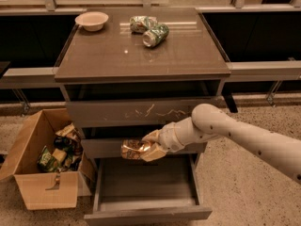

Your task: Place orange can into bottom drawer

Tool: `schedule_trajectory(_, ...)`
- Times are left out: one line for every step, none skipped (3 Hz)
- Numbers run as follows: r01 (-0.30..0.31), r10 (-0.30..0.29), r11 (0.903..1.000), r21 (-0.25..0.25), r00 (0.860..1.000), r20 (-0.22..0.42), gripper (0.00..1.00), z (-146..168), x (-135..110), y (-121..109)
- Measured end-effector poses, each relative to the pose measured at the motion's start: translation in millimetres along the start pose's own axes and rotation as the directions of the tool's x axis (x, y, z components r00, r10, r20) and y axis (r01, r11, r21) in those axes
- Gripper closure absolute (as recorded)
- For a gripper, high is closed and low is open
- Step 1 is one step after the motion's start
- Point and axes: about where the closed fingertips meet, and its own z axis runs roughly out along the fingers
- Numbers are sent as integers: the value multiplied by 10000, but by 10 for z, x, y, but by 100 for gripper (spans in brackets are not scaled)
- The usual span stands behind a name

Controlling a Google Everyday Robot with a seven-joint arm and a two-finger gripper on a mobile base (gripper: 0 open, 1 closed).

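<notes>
The orange can (133, 149) is a creased orange-brown and gold can held sideways in my gripper (149, 146). The gripper is shut on it, in front of the middle drawer front and above the left part of the bottom drawer. The bottom drawer (148, 214) is pulled out, a grey box with a low front panel; the part of its floor that shows holds nothing. My white arm (244, 135) reaches in from the right.
On the cabinet top (113, 55) lie a green can (155, 35), a green-and-white can (140, 23) and a small bowl (91, 20). An open cardboard box (44, 187) of wrappers stands on the floor at the left of the drawers.
</notes>
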Motion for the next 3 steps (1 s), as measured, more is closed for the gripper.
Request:
schedule_trajectory(-131, 161, 9985, 529, 9982, -580, 100, 57, 295, -82)
schedule_trajectory(-221, 330, 9942, 1055, 9941, -1030, 100, 139, 877, -215)
schedule_trajectory(-1015, 1130, 9864, 1290, 9900, -845, 100, 376, 1988, -290)
